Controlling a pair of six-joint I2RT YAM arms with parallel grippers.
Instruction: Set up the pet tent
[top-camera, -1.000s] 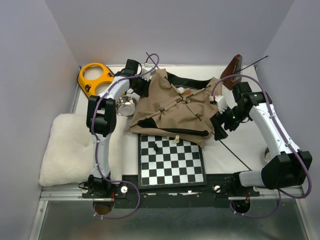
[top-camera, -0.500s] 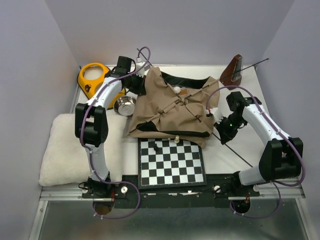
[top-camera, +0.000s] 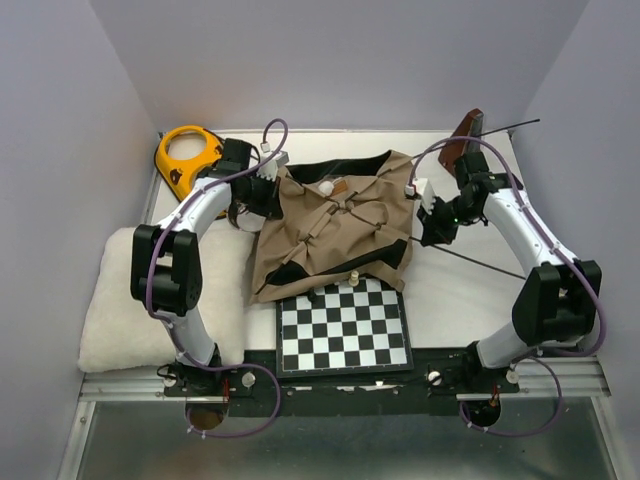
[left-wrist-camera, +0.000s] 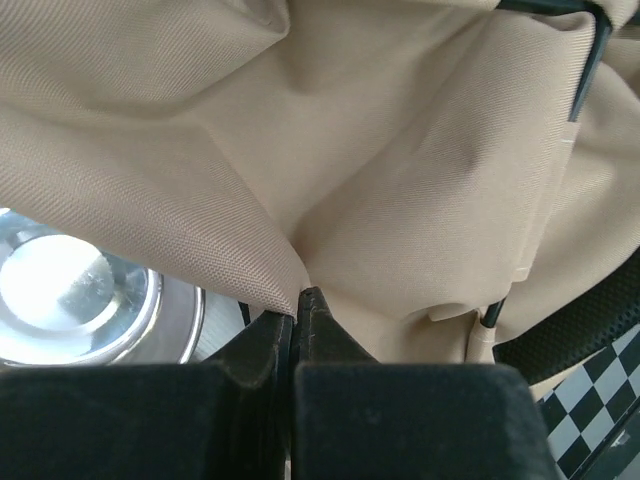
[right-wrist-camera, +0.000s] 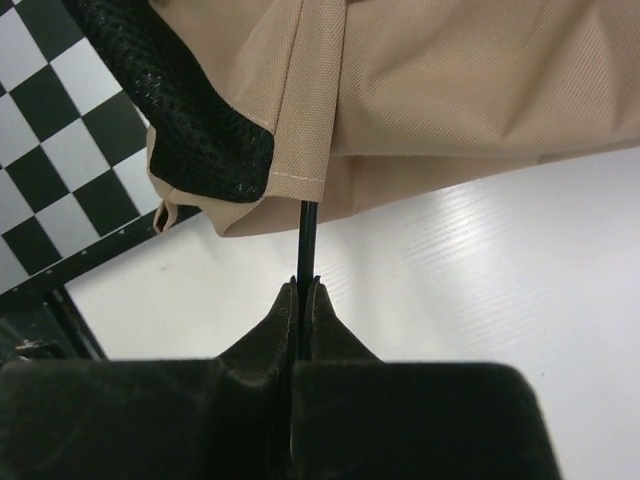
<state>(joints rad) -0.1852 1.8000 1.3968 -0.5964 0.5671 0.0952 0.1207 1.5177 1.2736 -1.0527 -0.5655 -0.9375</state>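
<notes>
**Top view.** The tent (top-camera: 335, 225) is lying slumped on the table (top-camera: 470, 300) between the two arms. Its near hem is overlapping the far edge of the chessboard (top-camera: 343, 325), and its poles are crossing on its upper face. The left gripper (top-camera: 268, 195) is meeting the tent's far left corner, and the right gripper (top-camera: 430, 215) is meeting its right edge. A cushion (top-camera: 140, 290) is lying at the left.

**Left wrist view.** The left gripper (left-wrist-camera: 298, 300), jaws together, is pinching a fold of tan fabric. A steel bowl (left-wrist-camera: 70, 300) is sitting just beside it, partly under the cloth.

**Right wrist view.** The right gripper (right-wrist-camera: 303, 290) is clamping a thin black pole (right-wrist-camera: 307, 235) just where it is leaving the hem, over bare table.

**Step in hand.** Judging from this, both sides are being seized so the tent can be raised. The tent is not yet standing, so the task appears to be at an early stage. The next move is likely calling for both arms to work together. The right would be letting go of the pole and regripping it while the left is holding the fabric taut. The thin pole could slip from its grip.
</notes>
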